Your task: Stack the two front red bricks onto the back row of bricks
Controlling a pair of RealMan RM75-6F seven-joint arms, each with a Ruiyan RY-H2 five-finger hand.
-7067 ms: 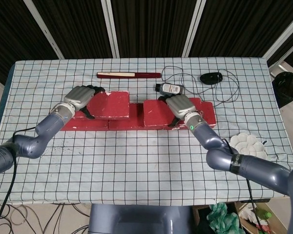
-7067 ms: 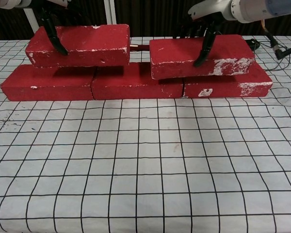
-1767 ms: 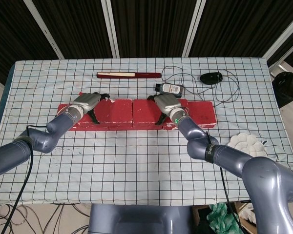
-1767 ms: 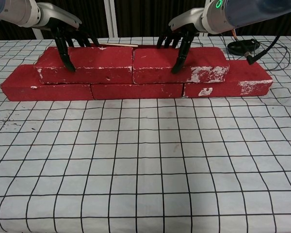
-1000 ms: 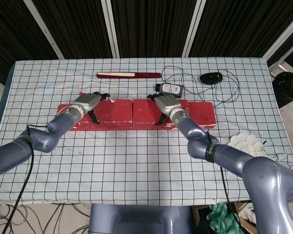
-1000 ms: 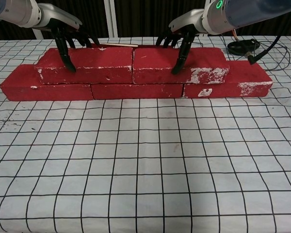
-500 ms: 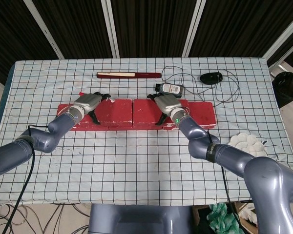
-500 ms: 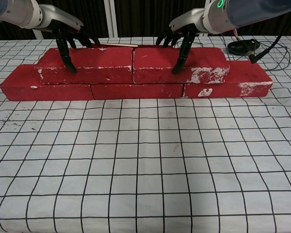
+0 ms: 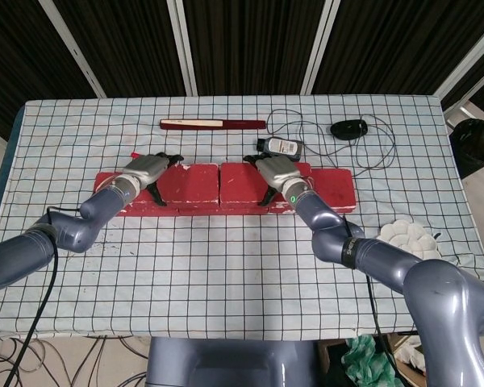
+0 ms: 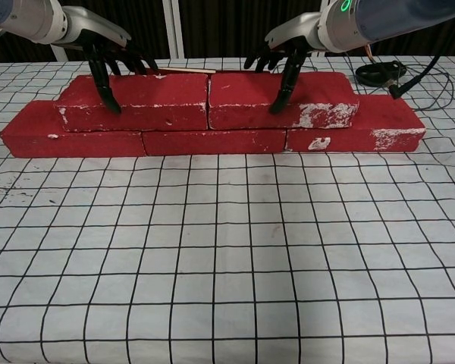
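Straddling a brick apiece, the left hand [image 10: 98, 42] and the right hand [image 10: 292, 42] are each resting over one of the two upper red bricks, dark fingers reaching down the front face and across the top toward the far edge. Whether they are squeezing or only touching is not clear. The left upper brick [image 10: 136, 101] and the right upper brick [image 10: 280, 100] are sitting end to end, nearly touching, on the back row of bricks [image 10: 212, 141], which is lying on the checked tablecloth [image 10: 227, 258]. Judging by this, the stacking looks nearly done and the placing step is closing; the next move calls for both hands to be opening and lifting straight off without nudging the pair. Each brick's long axis is running left to right across the table, parallel to the row beneath and to the table's front edge.
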